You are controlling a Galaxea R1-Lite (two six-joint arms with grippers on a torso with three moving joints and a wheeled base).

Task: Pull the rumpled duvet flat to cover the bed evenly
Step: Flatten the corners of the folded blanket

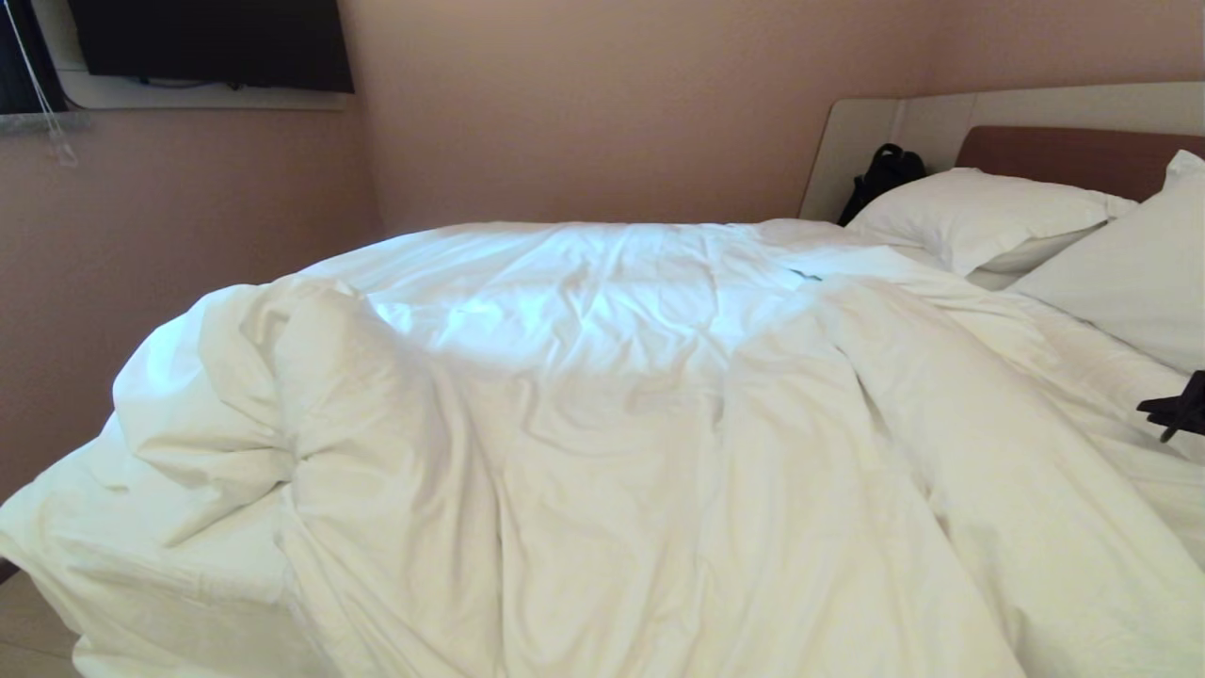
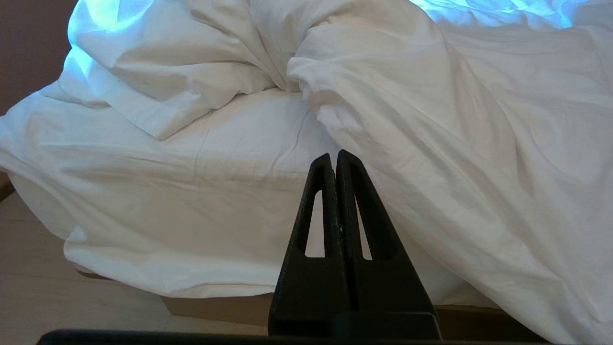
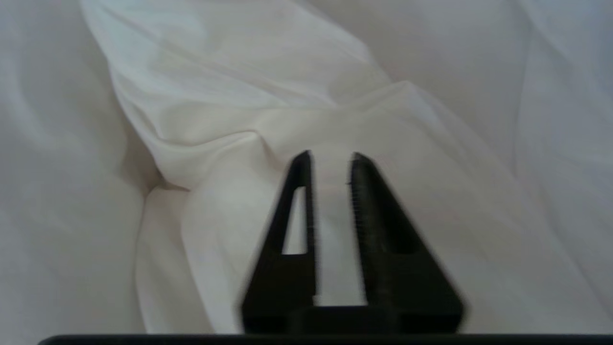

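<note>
The white duvet lies rumpled over the bed, bunched into thick folds at the near left corner and running in long ridges toward the pillows. There the mattress sheet shows bare beside the duvet. My right gripper is at the head view's right edge, low over the duvet. Its jaws stand a narrow gap apart just above a duvet fold, nothing clamped between them. My left gripper is shut and empty, pointing at the bed's near left side.
Two white pillows rest at the headboard. A black bag leans by the beige surround. A dark screen hangs on the left wall. Pale floor and the tan bed base are below the sheet.
</note>
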